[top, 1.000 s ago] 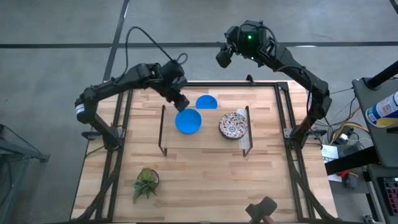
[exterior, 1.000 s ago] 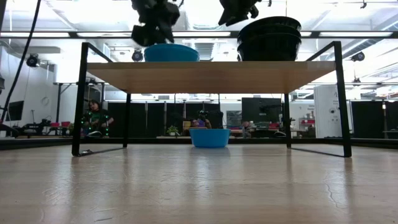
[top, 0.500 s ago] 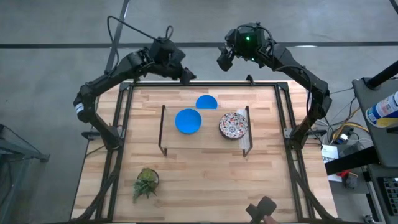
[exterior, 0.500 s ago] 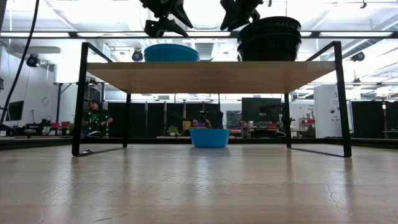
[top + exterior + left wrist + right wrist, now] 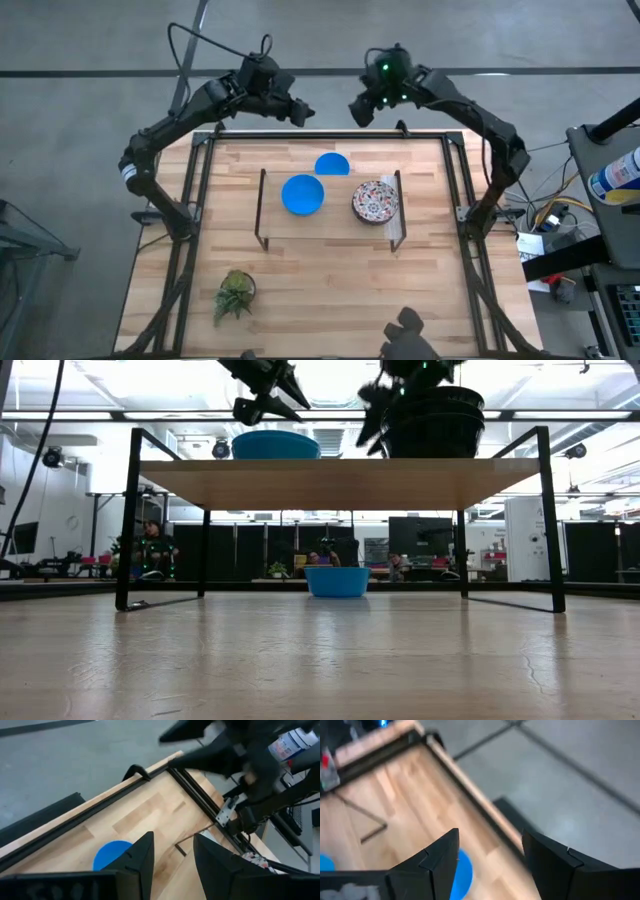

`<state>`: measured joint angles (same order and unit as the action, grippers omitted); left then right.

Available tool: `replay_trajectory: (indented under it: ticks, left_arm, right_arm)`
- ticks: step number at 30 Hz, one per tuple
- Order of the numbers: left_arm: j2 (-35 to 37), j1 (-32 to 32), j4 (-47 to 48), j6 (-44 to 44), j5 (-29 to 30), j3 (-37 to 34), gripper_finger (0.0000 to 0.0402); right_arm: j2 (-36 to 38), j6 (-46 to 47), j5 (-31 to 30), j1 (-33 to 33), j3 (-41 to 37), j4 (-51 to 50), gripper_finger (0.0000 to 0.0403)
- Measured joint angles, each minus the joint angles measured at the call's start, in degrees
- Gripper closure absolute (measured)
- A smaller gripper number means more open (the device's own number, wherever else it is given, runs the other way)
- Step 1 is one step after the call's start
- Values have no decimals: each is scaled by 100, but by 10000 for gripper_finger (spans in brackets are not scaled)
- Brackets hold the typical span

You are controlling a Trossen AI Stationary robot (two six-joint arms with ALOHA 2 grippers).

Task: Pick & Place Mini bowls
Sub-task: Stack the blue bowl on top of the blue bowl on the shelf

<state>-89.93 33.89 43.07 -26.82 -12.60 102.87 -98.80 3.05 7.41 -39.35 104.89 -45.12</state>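
One blue mini bowl (image 5: pixel 302 194) (image 5: pixel 275 445) stands on top of a wooden shelf (image 5: pixel 330 232). A second blue bowl (image 5: pixel 332 163) (image 5: pixel 337 581) rests on the table at the shelf's far edge, half hidden by it. A stack of patterned bowls (image 5: pixel 375 201) stands on the shelf's right part and looks dark in the low view (image 5: pixel 434 420). My left gripper (image 5: pixel 300 112) (image 5: pixel 172 857) hangs open, high over the table's far edge. My right gripper (image 5: pixel 360 108) (image 5: pixel 490 855) is open beside it, also over the far edge. Other bowls are hidden.
A small green plant (image 5: pixel 234 293) stands near the table's near left corner. The shelf's black metal legs (image 5: pixel 130 520) rise at its corners. A black rail (image 5: pixel 300 134) runs along the far edge. People (image 5: pixel 152 550) show far behind the table.
My left gripper has risen from just beside the blue bowl on the shelf and drawn back toward the far edge; that bowl has stayed on the shelf. My right gripper has dipped a little toward the table and turned.
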Motion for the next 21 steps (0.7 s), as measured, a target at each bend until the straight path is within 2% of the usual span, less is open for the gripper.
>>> replay_trajectory:
  ticks: [8, 15, 21]
  left_arm:
    - [0, 15, 2, 11, 2, 0, 273]
    - [0, 15, 49, -32, -5, 0, 273]
    - [2, 15, 331, -35, -22, -2, 273]
  right_arm:
    - [-446, 239, 763, -90, -645, -139, 188]
    - [-1117, 362, 1207, -80, -700, -145, 188]
    - [-1626, 411, 1289, -79, -621, -480, 188]
